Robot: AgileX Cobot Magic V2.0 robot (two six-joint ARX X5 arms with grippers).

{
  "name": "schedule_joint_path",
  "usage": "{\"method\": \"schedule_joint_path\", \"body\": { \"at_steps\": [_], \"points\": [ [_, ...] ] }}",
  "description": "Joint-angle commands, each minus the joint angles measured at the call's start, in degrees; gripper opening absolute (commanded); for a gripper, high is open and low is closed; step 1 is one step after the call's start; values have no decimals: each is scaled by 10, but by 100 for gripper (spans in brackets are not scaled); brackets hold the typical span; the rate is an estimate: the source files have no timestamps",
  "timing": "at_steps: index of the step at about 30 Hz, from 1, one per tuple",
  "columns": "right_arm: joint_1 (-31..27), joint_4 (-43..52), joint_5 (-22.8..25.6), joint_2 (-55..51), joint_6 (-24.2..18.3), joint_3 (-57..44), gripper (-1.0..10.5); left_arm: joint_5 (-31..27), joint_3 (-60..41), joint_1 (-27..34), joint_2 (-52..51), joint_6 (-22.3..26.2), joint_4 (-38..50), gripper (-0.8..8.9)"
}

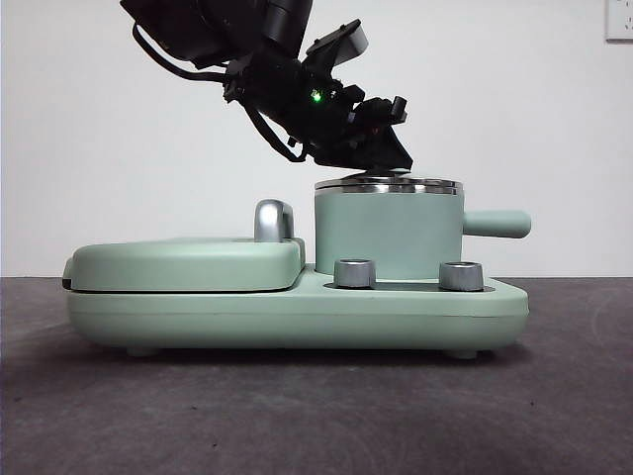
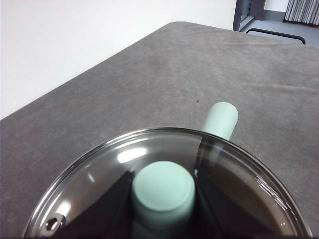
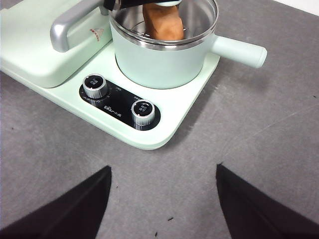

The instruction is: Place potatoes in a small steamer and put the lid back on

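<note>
fingers [image 2: 112, 201] of left gripper [image 2: 163, 199] clamp lid [image 2: 234, 164] knob over small steamer [image 1: 388, 233]

The small steamer [image 1: 388, 236] is soft mint green with a shiny silver rim. Its lid [image 2: 164, 184] is see-through glass with a mint green knob. The potato [image 3: 163, 21], at the top middle of the right wrist picture, is orange-brown. The griddle plate [image 1: 183, 262] is the same mint green, with a silver handle. Two silver knobs [image 3: 95, 85] sit on a black panel. The table [image 3: 259, 129] is dark grey. The left gripper [image 2: 163, 199] and right gripper [image 3: 163, 199] are black.
</note>
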Motion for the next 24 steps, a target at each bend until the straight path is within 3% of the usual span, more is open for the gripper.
{"method": "schedule_joint_path", "body": {
  "at_steps": [1,7,14,24],
  "points": [
    [3,5,3,3,7,3,324,-1,13,-3,20,8,8,14],
    [3,5,3,3,7,3,324,-1,13,-3,20,8,9,37],
    [3,4,3,3,7,3,324,-1,14,-3,14,-15,6,409],
    [3,5,3,3,7,3,324,1,13,9,-90,-63,-83,406]
  ]
}}
